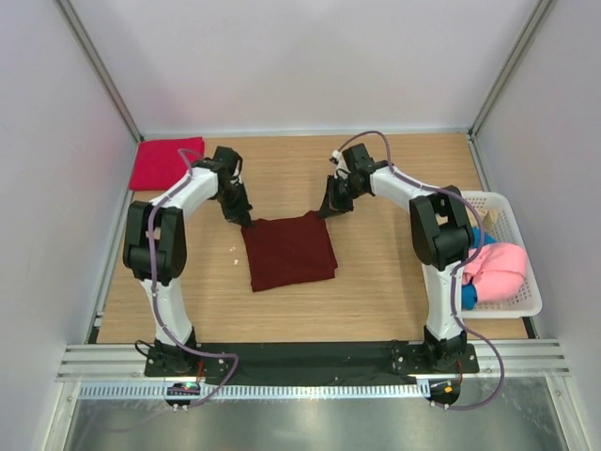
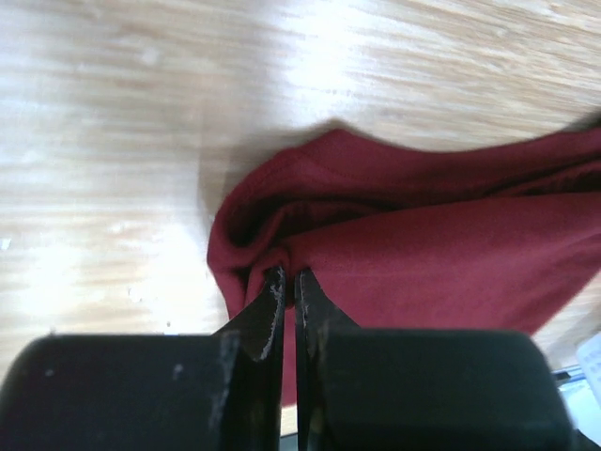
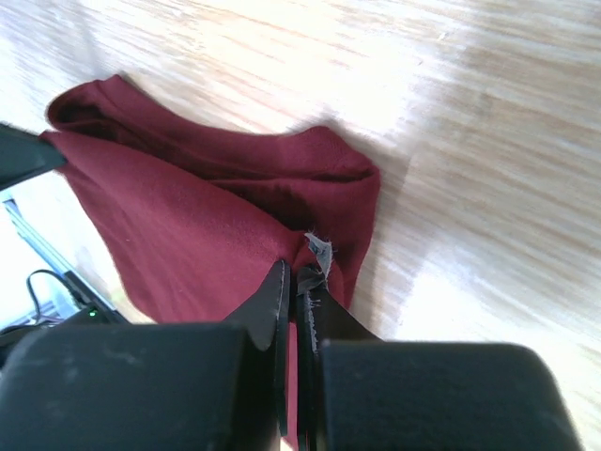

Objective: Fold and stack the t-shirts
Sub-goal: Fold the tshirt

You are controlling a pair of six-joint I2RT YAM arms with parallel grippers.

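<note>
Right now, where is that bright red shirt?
In the top view, the bright red shirt lies in the far left corner of the table, beyond the left gripper, apart from the maroon shirt.

No readable text, brand, number or sign anywhere. Small grey tag (image 3: 319, 252) on the maroon t-shirt (image 3: 188, 225): too blurred to read.
</note>
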